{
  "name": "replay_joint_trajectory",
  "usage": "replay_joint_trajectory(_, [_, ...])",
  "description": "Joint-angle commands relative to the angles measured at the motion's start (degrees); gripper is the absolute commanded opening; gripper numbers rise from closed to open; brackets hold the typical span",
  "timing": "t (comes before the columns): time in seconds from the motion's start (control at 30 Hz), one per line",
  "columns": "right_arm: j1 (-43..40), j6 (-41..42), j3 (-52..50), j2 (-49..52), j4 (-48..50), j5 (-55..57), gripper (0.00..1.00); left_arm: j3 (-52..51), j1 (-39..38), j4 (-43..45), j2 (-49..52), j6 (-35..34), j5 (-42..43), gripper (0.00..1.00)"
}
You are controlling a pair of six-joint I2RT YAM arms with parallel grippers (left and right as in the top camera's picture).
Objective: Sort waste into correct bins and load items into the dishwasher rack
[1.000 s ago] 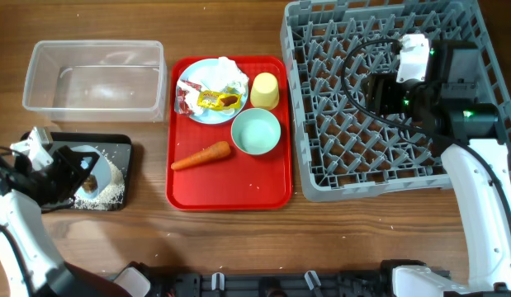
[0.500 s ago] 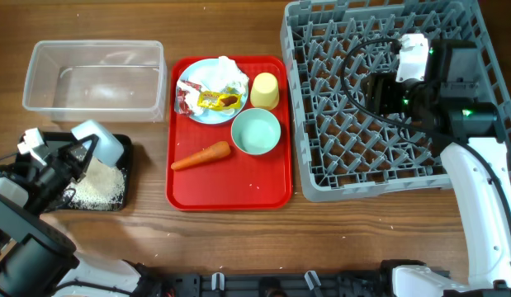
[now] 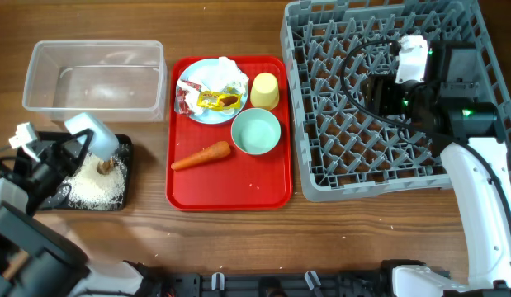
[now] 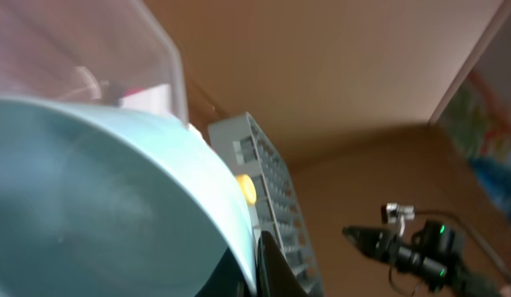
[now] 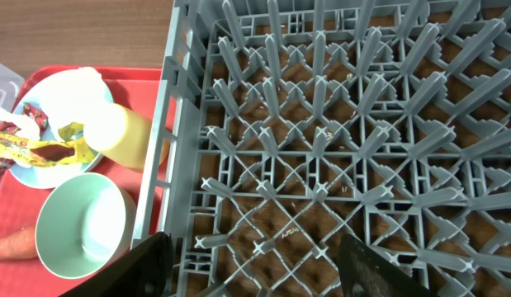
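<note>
Flat red serving tray (image 3: 230, 186) on the wooden table (image 3: 362, 239)

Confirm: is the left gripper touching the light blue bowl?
Touching. The left wrist view shows the light blue bowl pressed rim-first against the left gripper; overhead, it sits tilted in that gripper above the black tray.

2 bowls (image 3: 256, 132) (image 3: 94, 134); 2 bins (image 3: 94, 46) (image 3: 125, 153); 1 plate (image 3: 189, 82); 1 cup (image 3: 265, 91)

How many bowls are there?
2. The mint bowl sits on the red tray, beside the carrot. The light blue bowl is tipped in the left gripper over the black tray.
</note>
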Motion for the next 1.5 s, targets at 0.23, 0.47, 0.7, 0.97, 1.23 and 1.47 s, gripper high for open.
replay_joint_trajectory(0.23, [-0.09, -0.11, 0.85, 1.07, 0.81, 0.31, 0.66, 4.92, -50.23, -1.53, -30.10, -18.08, -52.02, 0.04])
replay_joint_trajectory(0.47, [-0.09, -0.13, 0.85, 1.18, 0.94, 0.33, 0.66, 4.90, -84.59, 1.68, -14.38, -23.98, -74.86, 0.04])
replay_joint_trajectory(0.7, [-0.09, -0.17, 0.85, 2.08, 0.74, 0.33, 0.66, 4.90, -91.89, -1.60, -4.66, -25.22, -76.13, 0.04])
replay_joint_trajectory(0.97, [-0.09, -0.13, 0.85, 2.19, 1.01, 0.31, 0.66, 5.64, -90.99, -2.49, -4.79, -27.45, -79.56, 0.63])
replay_joint_trajectory(1.23, [-0.09, -0.13, 0.85, 2.19, 0.98, 0.31, 0.67, 9.03, -72.87, -4.87, -8.66, -29.73, -79.52, 0.73])
replay_joint_trajectory(1.47, [-0.09, -0.13, 0.85, 2.19, 0.98, 0.33, 0.67, 3.37, -66.77, -2.25, -6.47, -13.16, -79.54, 0.75])
